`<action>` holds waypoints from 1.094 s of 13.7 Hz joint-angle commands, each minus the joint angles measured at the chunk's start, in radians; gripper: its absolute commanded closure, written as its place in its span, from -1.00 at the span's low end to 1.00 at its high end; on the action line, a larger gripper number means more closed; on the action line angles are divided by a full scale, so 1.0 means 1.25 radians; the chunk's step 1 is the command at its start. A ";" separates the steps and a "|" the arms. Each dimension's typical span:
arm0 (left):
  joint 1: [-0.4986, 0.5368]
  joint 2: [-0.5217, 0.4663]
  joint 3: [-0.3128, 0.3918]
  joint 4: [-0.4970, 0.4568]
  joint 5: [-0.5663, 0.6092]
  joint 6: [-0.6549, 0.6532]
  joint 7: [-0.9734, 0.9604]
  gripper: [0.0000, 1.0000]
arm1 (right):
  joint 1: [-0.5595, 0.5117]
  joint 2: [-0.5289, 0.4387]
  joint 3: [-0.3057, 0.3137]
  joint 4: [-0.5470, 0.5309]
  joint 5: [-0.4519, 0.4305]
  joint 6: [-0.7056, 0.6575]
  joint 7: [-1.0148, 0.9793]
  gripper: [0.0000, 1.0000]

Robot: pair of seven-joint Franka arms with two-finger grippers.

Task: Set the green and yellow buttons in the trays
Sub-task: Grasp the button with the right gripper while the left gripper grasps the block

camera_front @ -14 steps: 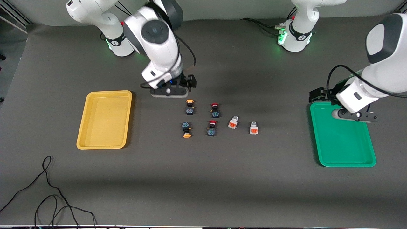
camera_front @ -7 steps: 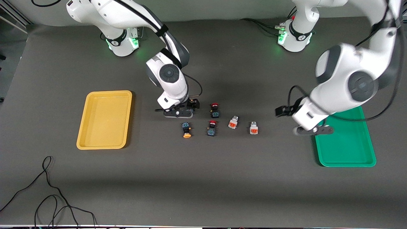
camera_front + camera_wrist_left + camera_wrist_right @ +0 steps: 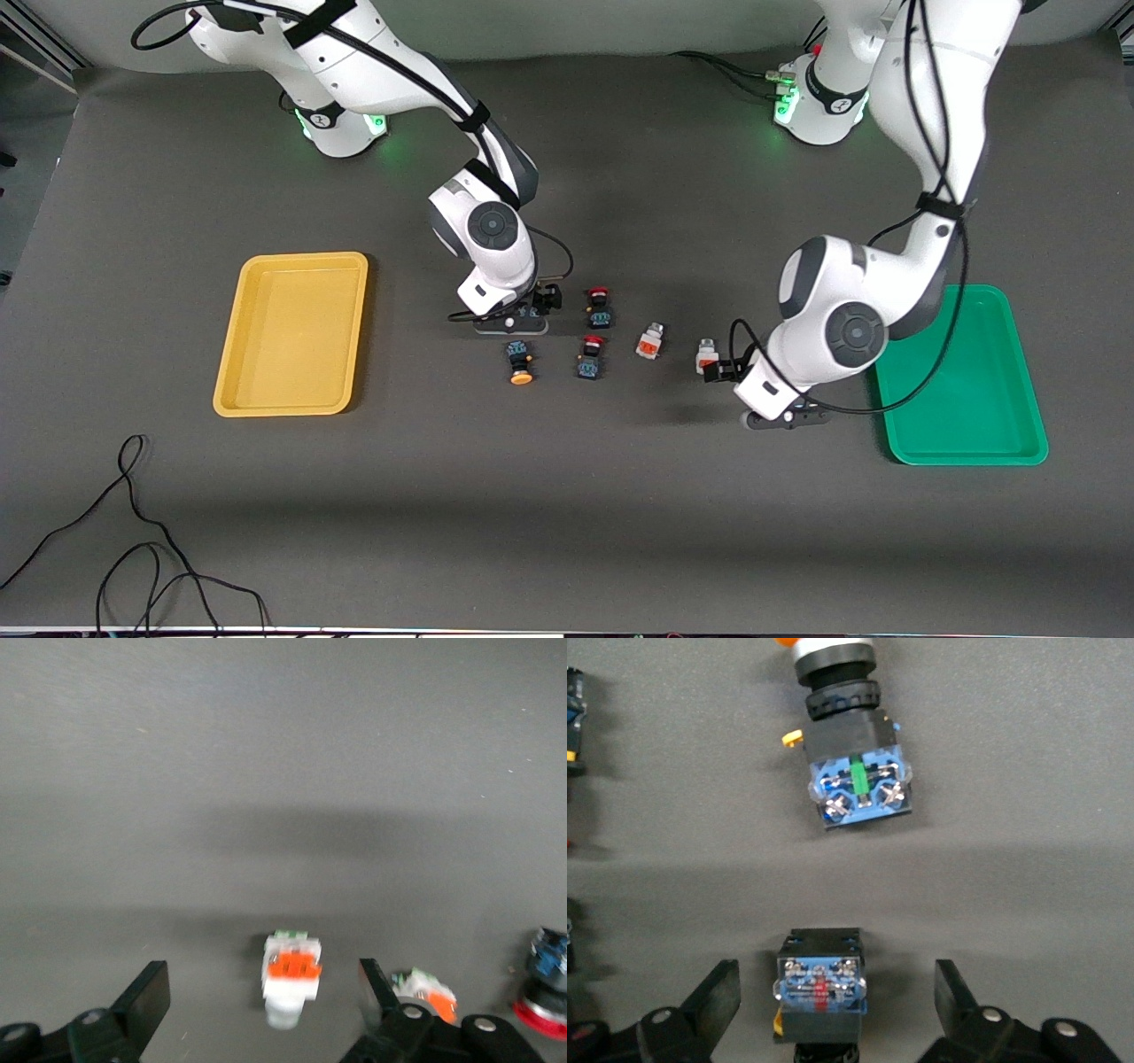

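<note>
My right gripper (image 3: 518, 319) is open, low over a yellow-capped button (image 3: 819, 992), which lies between its fingers (image 3: 718, 992) and is hidden in the front view. The second yellow-capped button (image 3: 520, 363) (image 3: 850, 771) lies nearer the front camera. My left gripper (image 3: 749, 390) is open, still well above a white-grey button (image 3: 706, 356) (image 3: 291, 974). The other white-grey button (image 3: 650, 341) (image 3: 425, 992) lies beside it. The yellow tray (image 3: 292, 337) is at the right arm's end and the green tray (image 3: 966, 399) at the left arm's end, both with nothing in them.
Two red-capped black switches (image 3: 599, 307) (image 3: 590, 356) lie between the yellow-capped and white-grey buttons; one shows in the left wrist view (image 3: 545, 983). A black cable (image 3: 133, 532) loops on the table near the front camera at the right arm's end.
My right gripper has come down and toward the front camera, over the yellow-capped button. My left gripper has swung from over the green tray down toward the white-grey button.
</note>
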 commanded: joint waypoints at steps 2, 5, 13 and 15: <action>-0.045 0.011 0.014 -0.096 0.006 0.149 -0.028 -0.91 | 0.008 -0.004 -0.007 0.002 -0.013 -0.002 0.000 0.55; -0.071 0.041 0.017 -0.124 0.016 0.208 -0.029 -0.95 | 0.006 -0.028 -0.009 0.006 -0.013 -0.040 -0.002 0.60; -0.087 0.037 0.019 -0.121 0.157 0.146 -0.075 0.69 | -0.103 -0.276 -0.016 0.163 -0.001 -0.506 -0.145 0.60; -0.085 0.032 0.019 -0.119 0.157 0.128 -0.097 1.00 | -0.162 -0.337 -0.055 0.122 0.001 -0.529 -0.279 0.60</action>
